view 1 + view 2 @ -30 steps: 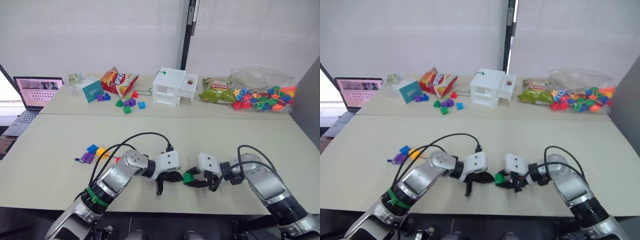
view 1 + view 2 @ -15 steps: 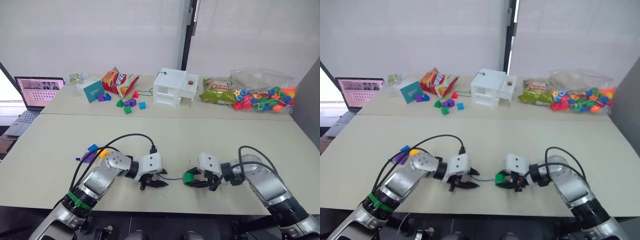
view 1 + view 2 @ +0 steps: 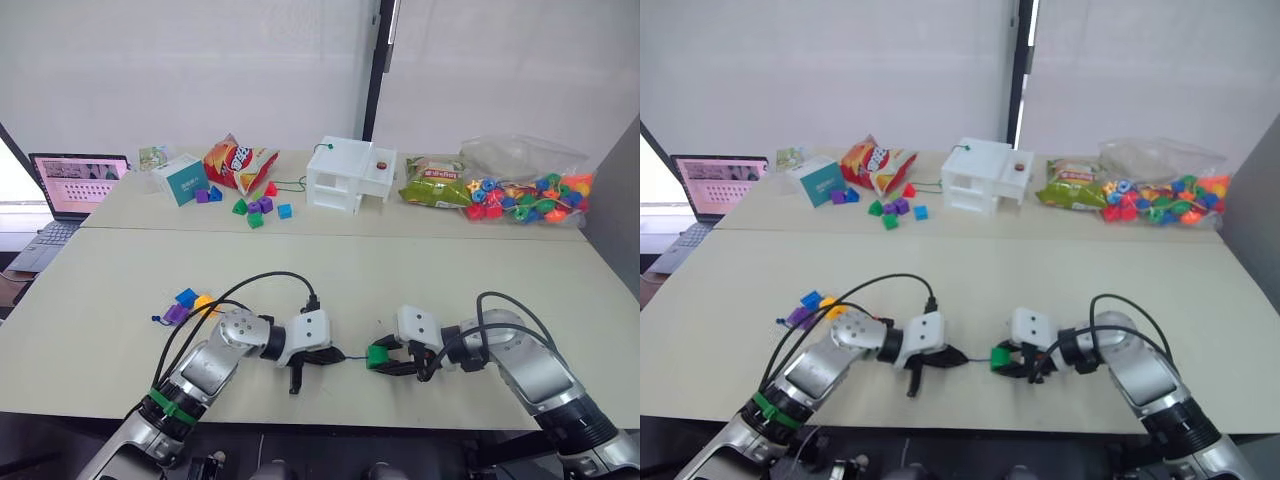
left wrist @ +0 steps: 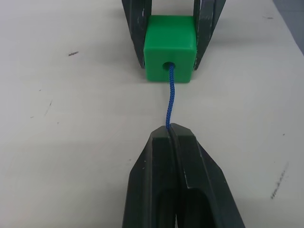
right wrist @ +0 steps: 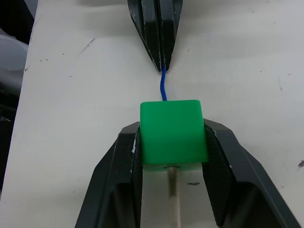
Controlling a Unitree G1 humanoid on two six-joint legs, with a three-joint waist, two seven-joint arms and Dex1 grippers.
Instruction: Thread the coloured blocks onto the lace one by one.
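Green block (image 4: 170, 47) clamped in right gripper (image 3: 392, 361), near table edge, centre. Lace (image 4: 169, 97) already through, pinched just left by shut left gripper (image 3: 318, 359); pale tip (image 5: 174, 202) out the right side. Cord likely limp; best gripped at that stiff tip. Block light, probably slick.

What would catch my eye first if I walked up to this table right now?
Probably the bright green block at the near edge of the table, clamped in the right gripper, with the blue lace running through its hole to the shut left gripper facing it. Next, the clear bag of colourful beads at the far right.
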